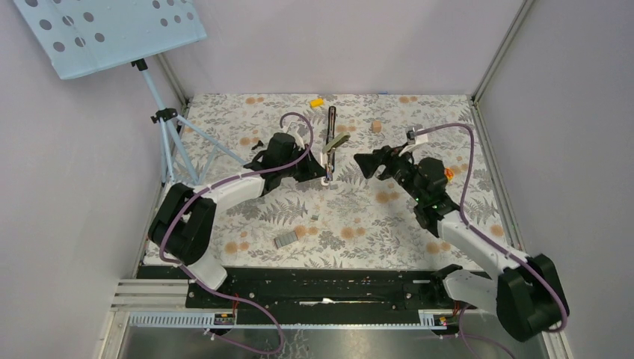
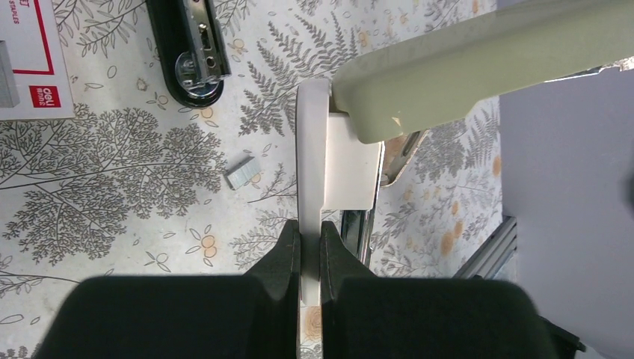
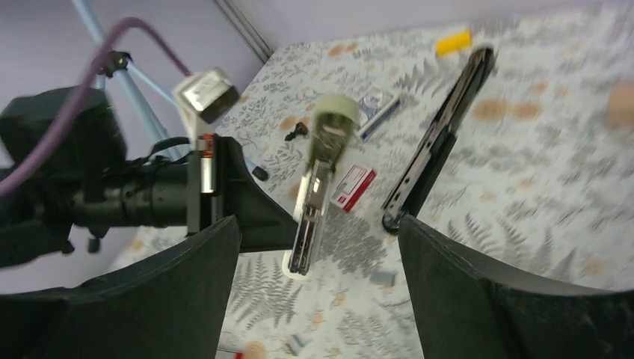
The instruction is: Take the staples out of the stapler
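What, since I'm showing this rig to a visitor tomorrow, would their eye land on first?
The left gripper is shut on the white base of a pale green and white stapler, swung open near the table's middle. Just beyond it a long black stapler lies on the fern-print cloth. The right gripper faces both from the right, jaws wide open.

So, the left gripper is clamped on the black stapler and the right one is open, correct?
No: in the left wrist view the left gripper is clamped on the white-and-green stapler; the black stapler lies loose. The right gripper is open.
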{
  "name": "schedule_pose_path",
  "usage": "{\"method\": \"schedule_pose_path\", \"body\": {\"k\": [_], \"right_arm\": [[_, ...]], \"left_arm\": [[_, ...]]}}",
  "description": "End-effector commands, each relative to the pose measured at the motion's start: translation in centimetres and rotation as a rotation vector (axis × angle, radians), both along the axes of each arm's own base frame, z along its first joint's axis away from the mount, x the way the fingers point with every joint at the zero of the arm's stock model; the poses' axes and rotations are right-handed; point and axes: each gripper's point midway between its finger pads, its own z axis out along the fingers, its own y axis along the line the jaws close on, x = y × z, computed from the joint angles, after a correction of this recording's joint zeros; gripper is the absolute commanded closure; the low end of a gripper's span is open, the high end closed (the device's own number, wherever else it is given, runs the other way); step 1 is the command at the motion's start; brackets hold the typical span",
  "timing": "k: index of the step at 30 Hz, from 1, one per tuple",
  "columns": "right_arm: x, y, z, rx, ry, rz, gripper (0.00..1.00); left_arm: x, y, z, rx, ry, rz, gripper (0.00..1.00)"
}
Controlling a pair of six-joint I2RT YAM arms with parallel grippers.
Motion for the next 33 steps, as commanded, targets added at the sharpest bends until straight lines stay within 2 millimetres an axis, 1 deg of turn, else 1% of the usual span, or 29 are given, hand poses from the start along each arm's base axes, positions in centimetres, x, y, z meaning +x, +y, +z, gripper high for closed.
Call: {"method": "schedule_pose_path", "body": {"k": [1, 3, 6, 9, 15, 17, 20, 23, 27, 33], "right_arm": [[2.1, 1.6, -0.4, 0.314, 0.221, -0.067, 0.17], [2.7, 2.8, -0.7, 0.338, 0.229, -0.065, 0.18], [3.4, 4.9, -1.4, 0.315, 0.246, -0.034, 0.19], [3.9, 6.2, -1.5, 0.322, 0.24, -0.011, 0.2], [4.3, 7.6, -1.4, 0.313, 0.212, 0.024, 0.25], [4.5, 8.1, -1.9, 0.286, 0.218, 0.03, 0.27], [4.9, 8.5, -3.4, 0.241, 0.25, 0.019, 0.3], [5.1, 8.8, -4.3, 0.219, 0.262, 0.016, 0.33], [5.3, 9.3, -5.0, 0.201, 0.27, 0.025, 0.39], [5.5, 10.0, -5.7, 0.186, 0.279, 0.045, 0.46]], "left_arm": [[0.9, -1.0, 6.1, -0.141, -0.131, 0.02, 1.0], [0.8, -1.1, 6.3, -0.153, -0.127, 0.024, 1.0], [0.5, -1.3, 6.5, -0.16, -0.126, 0.022, 1.0], [0.2, -1.4, 6.5, -0.16, -0.129, 0.02, 1.0], [-0.1, -1.5, 6.0, -0.154, -0.117, 0.016, 1.0], [-0.2, -1.6, 5.8, -0.152, -0.115, 0.011, 1.0], [-0.2, -1.9, 6.0, -0.155, -0.12, 0.004, 1.0], [-0.3, -1.9, 6.1, -0.154, -0.122, 0.002, 1.0], [-0.4, -2.1, 5.8, -0.153, -0.114, -0.005, 1.0], [-0.5, -2.2, 5.6, -0.149, -0.112, -0.011, 1.0]]}}
